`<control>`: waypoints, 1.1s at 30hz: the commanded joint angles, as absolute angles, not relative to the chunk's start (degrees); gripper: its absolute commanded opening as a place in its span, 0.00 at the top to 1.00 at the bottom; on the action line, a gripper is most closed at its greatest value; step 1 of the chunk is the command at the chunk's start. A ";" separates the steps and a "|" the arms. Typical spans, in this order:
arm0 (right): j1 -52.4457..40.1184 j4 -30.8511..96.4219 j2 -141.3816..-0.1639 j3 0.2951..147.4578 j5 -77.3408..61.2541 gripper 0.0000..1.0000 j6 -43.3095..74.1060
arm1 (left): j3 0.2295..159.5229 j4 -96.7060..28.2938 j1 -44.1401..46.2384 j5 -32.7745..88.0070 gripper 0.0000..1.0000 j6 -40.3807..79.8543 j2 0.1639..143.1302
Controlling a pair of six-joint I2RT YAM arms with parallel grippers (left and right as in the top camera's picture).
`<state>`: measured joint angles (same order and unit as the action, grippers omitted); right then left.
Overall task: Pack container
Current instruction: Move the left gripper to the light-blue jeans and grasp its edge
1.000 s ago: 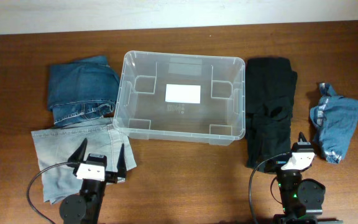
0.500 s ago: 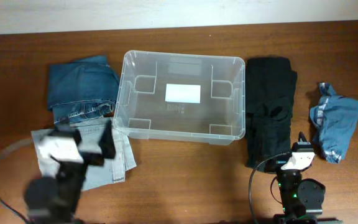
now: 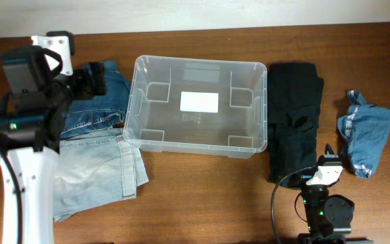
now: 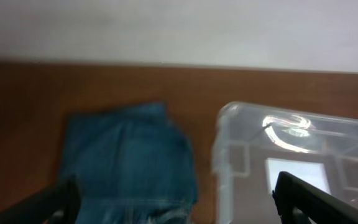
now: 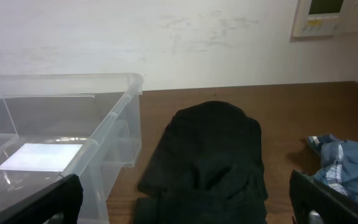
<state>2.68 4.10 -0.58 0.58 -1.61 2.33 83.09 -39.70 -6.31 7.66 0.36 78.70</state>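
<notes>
Overhead, a brown wooden table [image 3: 202, 203] fills the view, its grain running left to right, and a white wall [image 5: 166, 37] rises behind its far edge. The right wrist view shows a pale control panel [image 5: 334, 15] mounted high on that wall.

The container [image 3: 198, 63] sits upright on the table, mid-width and toward the far edge, with its open top facing up. Its long axis runs left to right, parallel to the wall, and its short sides face the two piles of clothing. The white label [image 3: 198, 102] on its floor lies lengthwise the same way. Nothing is inside it.

Folded dark blue jeans [image 3: 110, 102] lie just beside its left wall, and a pale denim piece [image 3: 93, 173] lies nearer the front, close to the container's front-left corner. A folded black garment [image 3: 293, 122] lies just beside the right wall, and a crumpled blue shirt [image 3: 364, 132] lies further right, apart from the garment.

The left gripper [image 4: 176, 190] is raised over the dark blue jeans, its fingers [image 4: 309, 199] spread wide and holding nothing. The right gripper [image 5: 185, 183] sits low at the front edge, facing the black garment, its jaws also apart and empty.
</notes>
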 commanded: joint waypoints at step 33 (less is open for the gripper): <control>2.63 4.34 -0.21 0.32 -1.93 0.02 1.93 | 84.07 -62.04 -47.59 27.86 0.05 -31.99 121.64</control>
<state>2.68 4.10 -0.58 0.58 -1.61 2.35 83.48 -61.73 -45.76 21.50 -23.68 118.69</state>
